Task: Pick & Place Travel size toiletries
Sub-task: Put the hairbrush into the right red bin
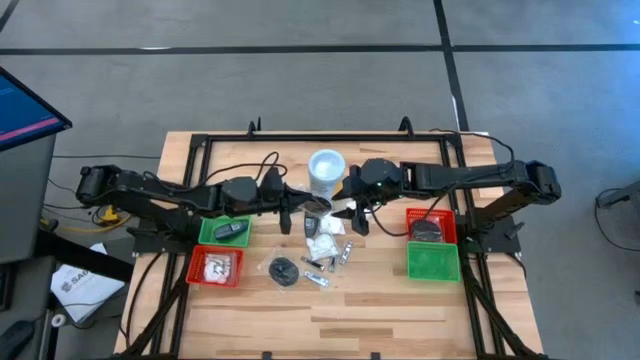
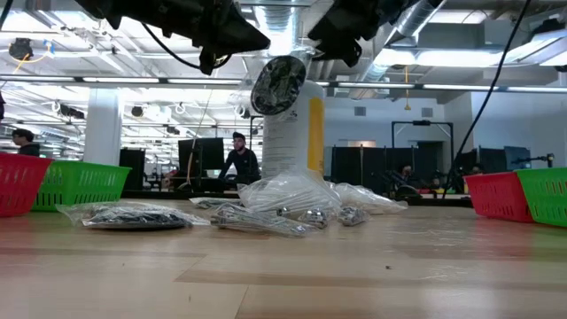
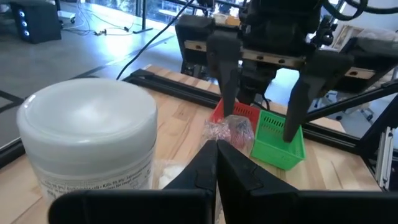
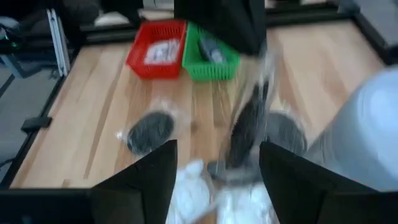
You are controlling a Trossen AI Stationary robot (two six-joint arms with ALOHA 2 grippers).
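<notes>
Bright workshop lights hang behind the pale wooden counter (image 1: pixel 330 320), and the small clear-bagged toiletries (image 1: pixel 322 250) lie in a loose heap at its middle, just in front of the tall white cylindrical canister (image 1: pixel 326 172). One clear bag with a dark oblong piece (image 2: pixel 279 84) is up in the air: the left pincer (image 1: pixel 287 214) is clamped tight on its top edge, so it dangles in front of the canister. The right pincer (image 4: pixel 217 165) stands half open beside the bag's upper part, fingers not touching it as far as I can tell.

These look light and floppy, all slick crinkly film around small hard contents. My read: pinching the film alone lets the weight swing and slide, so the safer hold is across the solid piece inside, or on a bunched seam. Others wait flat, like the round black pot in its bag (image 1: pixel 285 270). Small red (image 1: pixel 215 267) and green (image 1: pixel 433 262) mesh trays sit on both sides.
</notes>
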